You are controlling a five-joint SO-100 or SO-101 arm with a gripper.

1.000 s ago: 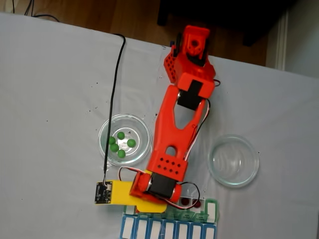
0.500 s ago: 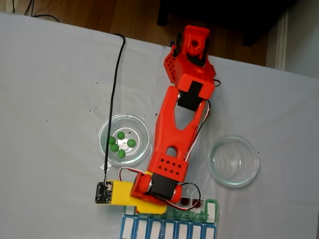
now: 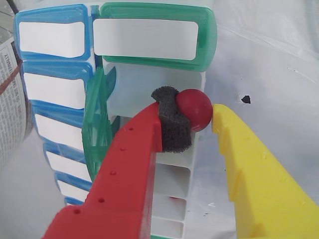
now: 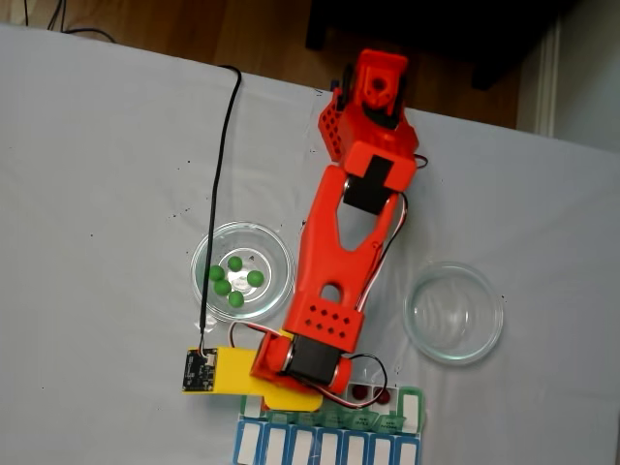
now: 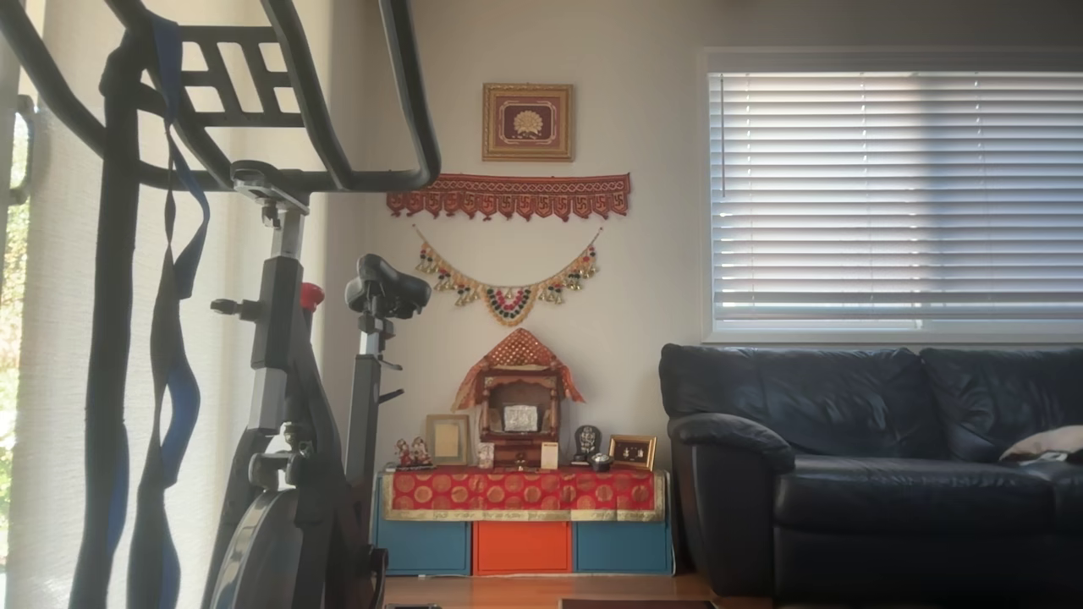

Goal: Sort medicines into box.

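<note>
The gripper (image 3: 202, 117) is clamped on one dark red pill (image 3: 195, 109), pinched between the grey foam pad on the red finger and the tip of the yellow finger. In the wrist view the pill hangs over the pill organizer (image 3: 149, 37), above an open white compartment whose translucent green lid (image 3: 95, 124) stands raised just beside it.

The main risk is in the release. The pill is round and is held only at two small contacts, so it may roll off the foam sideways as the fingers part and land on the white tablecloth (image 4: 107, 165) on the side of the organizer away from the blue lids. It may also bounce off a divider into the next cell. The raised lid sits close to the red finger, so a nudge could tip it shut over the target cell.

Counts, taking the organizer as the landmark: in the fixed view, five green pills (image 4: 233, 280) lie in the glass dish (image 4: 276, 254) just beyond it. A second glass dish (image 4: 489, 310) holds no pills. Red pills (image 4: 366, 393) show in the organizer's open cells beside the arm; their number cannot be told. The wrist view shows five blue lids and two green ones.
</note>
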